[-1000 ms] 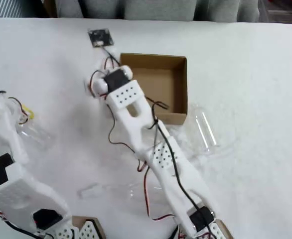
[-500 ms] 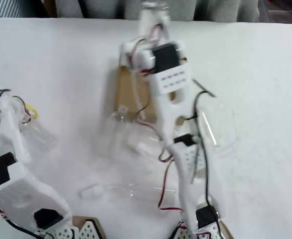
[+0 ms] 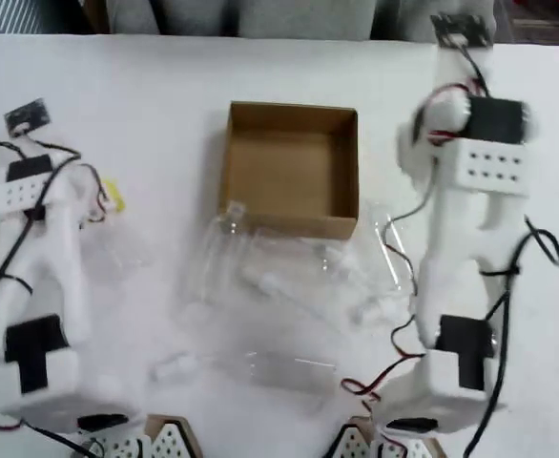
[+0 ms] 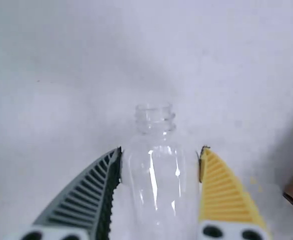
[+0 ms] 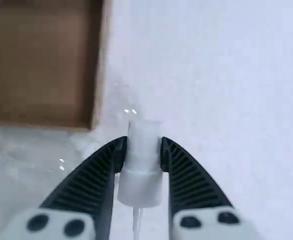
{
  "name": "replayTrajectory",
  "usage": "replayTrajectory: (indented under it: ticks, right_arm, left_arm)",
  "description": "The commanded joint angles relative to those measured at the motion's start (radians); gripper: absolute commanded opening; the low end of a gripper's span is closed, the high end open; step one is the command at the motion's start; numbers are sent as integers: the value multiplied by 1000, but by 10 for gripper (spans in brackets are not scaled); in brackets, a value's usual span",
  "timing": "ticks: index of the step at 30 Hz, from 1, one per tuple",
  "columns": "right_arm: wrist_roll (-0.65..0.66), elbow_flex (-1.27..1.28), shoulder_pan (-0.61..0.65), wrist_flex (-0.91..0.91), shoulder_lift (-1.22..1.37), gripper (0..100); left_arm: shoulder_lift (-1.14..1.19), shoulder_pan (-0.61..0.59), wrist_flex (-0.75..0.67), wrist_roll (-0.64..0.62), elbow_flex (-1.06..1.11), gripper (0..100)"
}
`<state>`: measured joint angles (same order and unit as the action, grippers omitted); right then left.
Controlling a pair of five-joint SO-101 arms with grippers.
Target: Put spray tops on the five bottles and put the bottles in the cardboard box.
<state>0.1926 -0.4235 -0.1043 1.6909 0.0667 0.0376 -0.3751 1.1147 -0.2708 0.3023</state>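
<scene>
Your white table point(image 3: 146, 114) carries the open cardboard box point(image 3: 294, 170) near its middle. Several clear bottles point(image 3: 260, 267) lie on their sides on the tabletop, just beside the box's near wall.

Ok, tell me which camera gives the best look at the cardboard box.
The high view: the whole cardboard box sits open and empty, all four walls visible. The right wrist view catches part of its floor and one wall. The left wrist view has a brown sliver at its edge, probably a corner.
</scene>
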Motion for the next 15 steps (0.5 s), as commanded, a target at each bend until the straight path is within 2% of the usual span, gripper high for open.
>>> replayTrajectory:
  ticks: [1,3,6,9,11,13,15]
  right_arm:
    - [173,262,-239,-134,-70,16]
    - [226,368,-332,-236,-70,16]
    - [288,508,-446,-372,-70,16]
    - [348,618,-518,-469,-70,17]
    - [382,684,-549,-522,-70,18]
    - [410,747,-564,-579,-68,18]
    - [423,812,-567,-639,-68,18]
  left_arm:
    - [-277,142,11,12,71,21]
    - [-361,217,11,18,109,22]
    - [-461,360,11,127,158,22]
    - [-530,519,11,221,210,23]
    - [-556,610,11,229,249,23]
    - [-565,659,-8,229,290,23]
    - [-565,654,-54,229,344,23]
